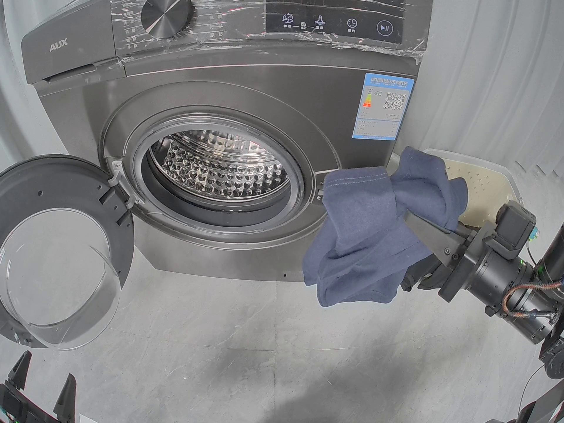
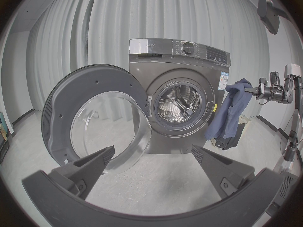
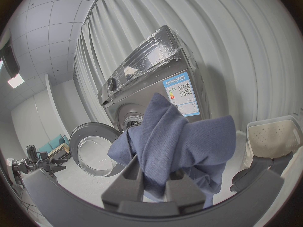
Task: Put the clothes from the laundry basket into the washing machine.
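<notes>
Plainly the right hand (image 3: 153,182) pinched a bunched fold of the blue garment (image 1: 358,230); soft, light and floppy, it would likely trail unless held mid-bunch.

Right tool (image 1: 409,247) – dark grey wedge fingers (image 1: 435,233), black cylindrical wrist (image 1: 493,271), braided copper cable (image 1: 520,292); left tool (image 1: 47,369) matching
</notes>
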Controlling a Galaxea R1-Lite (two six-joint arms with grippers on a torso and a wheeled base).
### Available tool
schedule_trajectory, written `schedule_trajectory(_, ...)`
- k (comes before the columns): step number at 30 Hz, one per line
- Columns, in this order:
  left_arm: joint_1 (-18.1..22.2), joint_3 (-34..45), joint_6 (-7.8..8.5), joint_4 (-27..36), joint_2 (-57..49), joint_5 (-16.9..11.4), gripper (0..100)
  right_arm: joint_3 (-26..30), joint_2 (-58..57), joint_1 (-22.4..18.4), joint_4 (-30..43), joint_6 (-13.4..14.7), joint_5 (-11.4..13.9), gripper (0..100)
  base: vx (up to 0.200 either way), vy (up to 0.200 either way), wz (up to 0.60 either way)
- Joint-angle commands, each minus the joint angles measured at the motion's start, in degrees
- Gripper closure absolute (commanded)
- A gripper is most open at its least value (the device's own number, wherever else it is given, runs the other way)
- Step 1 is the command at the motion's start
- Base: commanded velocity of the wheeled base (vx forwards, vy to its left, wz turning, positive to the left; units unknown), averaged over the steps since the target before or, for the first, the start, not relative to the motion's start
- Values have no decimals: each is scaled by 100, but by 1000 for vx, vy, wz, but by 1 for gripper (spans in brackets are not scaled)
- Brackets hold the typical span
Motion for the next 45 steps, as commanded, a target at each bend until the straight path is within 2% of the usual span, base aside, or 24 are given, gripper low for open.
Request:
schedule_trajectory(1,0,92,-2,0,-86,0,0,0,11,2,-1,6,-4,100,0,0,0)
schedule_trajectory(4,0,101,-2,0,-86,0,0,0,19,-7,-1,6,-4,100,0,0,0)
schedule_trajectory(22,0,92,-2,0,-86,0,0,0,37,-16,-1,24,-13,100,0,200,0)
schedule_trajectory(37,0,101,-11,-9,-86,0,0,0,37,-7,-1,33,-4,100,0,0,0)
schedule_trajectory(45,0,101,-11,0,-86,9,0,0,46,-7,-1,33,-4,100,150,0,0)
